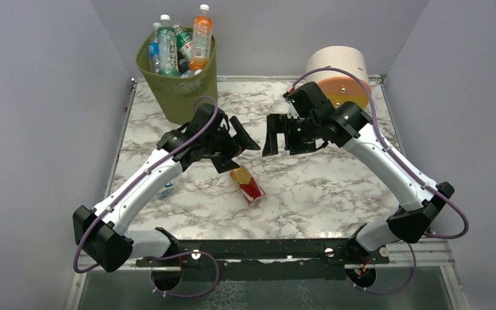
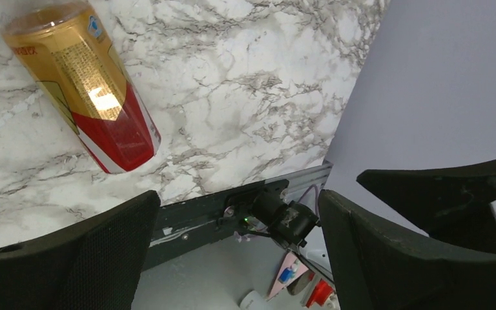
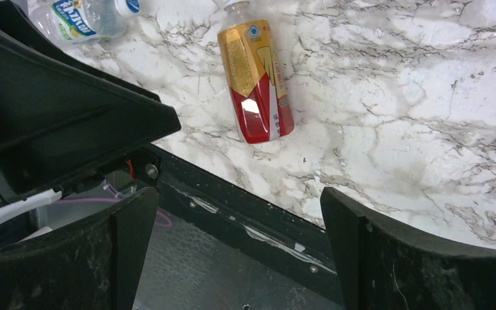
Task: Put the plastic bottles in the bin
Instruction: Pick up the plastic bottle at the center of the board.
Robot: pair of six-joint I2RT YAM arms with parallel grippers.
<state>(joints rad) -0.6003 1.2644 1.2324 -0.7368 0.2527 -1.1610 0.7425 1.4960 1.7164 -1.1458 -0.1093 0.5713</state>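
While the left claw (image 2: 237, 201) and right claw (image 3: 240, 197) hang spread, the bin (image 1: 187, 98) holds several bottles (image 1: 168, 50) (one orange-filled).

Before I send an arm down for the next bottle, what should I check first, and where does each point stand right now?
1. Left gripper open and empty: ok.
2. Right gripper open and empty: ok.
3. Gold-and-red bottle lying free on the table, nothing touching it: ok.
4. Green-labelled bottle clear for a grasp: not ok; in the top view the left arm covers most of it.
5. Gap between the two grippers: ok, apart but close, so move one arm at a time.
6. Room left in the bin: cannot tell; the bottles inside already stand above its rim.
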